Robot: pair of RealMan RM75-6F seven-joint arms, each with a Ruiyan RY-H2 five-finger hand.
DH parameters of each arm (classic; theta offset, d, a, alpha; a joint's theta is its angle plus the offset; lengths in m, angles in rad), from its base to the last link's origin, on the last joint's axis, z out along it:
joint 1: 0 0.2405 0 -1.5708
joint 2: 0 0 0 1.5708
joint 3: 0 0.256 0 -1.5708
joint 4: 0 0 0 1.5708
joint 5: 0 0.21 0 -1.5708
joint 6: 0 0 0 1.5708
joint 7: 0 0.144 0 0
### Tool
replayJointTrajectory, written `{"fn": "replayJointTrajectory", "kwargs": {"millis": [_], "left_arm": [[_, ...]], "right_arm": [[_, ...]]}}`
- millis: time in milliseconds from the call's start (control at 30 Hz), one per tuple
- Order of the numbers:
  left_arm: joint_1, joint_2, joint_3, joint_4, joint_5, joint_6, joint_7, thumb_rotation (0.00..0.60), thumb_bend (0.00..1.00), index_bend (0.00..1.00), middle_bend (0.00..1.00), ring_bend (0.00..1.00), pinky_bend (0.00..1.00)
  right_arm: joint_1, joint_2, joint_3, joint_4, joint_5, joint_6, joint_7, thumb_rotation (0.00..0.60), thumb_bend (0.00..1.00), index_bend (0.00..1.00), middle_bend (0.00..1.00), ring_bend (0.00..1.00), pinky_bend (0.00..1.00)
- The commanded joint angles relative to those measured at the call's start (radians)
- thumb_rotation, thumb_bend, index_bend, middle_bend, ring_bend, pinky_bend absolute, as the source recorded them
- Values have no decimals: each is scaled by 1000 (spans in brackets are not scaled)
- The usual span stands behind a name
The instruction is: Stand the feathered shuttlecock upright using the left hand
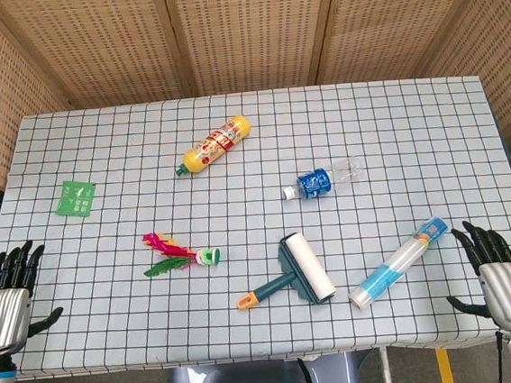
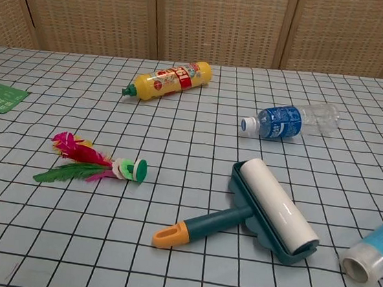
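The feathered shuttlecock (image 1: 180, 254) lies on its side on the checked tablecloth, left of centre; its pink, yellow and green feathers point left and its green-and-white base points right. The chest view shows the shuttlecock (image 2: 96, 164) the same way. My left hand (image 1: 7, 292) hovers at the table's near left edge, well left of the shuttlecock, holding nothing with fingers spread. At the near right edge my right hand (image 1: 496, 268) is likewise empty with fingers apart. Neither hand appears in the chest view.
A yellow bottle (image 1: 215, 145) lies at the back centre and a clear bottle with a blue label (image 1: 322, 181) lies mid-table. A teal lint roller (image 1: 291, 274) and a blue-and-white tube (image 1: 398, 263) lie near the front. A green packet (image 1: 75, 198) lies far left.
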Motion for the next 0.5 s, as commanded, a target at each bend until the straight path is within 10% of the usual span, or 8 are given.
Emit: {"fn": "replayJointTrajectory", "kwargs": {"millis": [33, 500], "left_arm": [[0, 1, 3, -4, 6, 1, -2, 600, 145, 30, 0, 0, 0], [-2, 15, -1, -19, -4, -6, 2, 600, 155, 31, 0, 0, 0]], "right_arm": [[-1, 0, -1, 2, -2, 2, -1, 600, 83, 14, 0, 0, 19], [-2, 1, -3, -6, -6, 3, -25, 600, 82, 16, 0, 0, 19]]}}
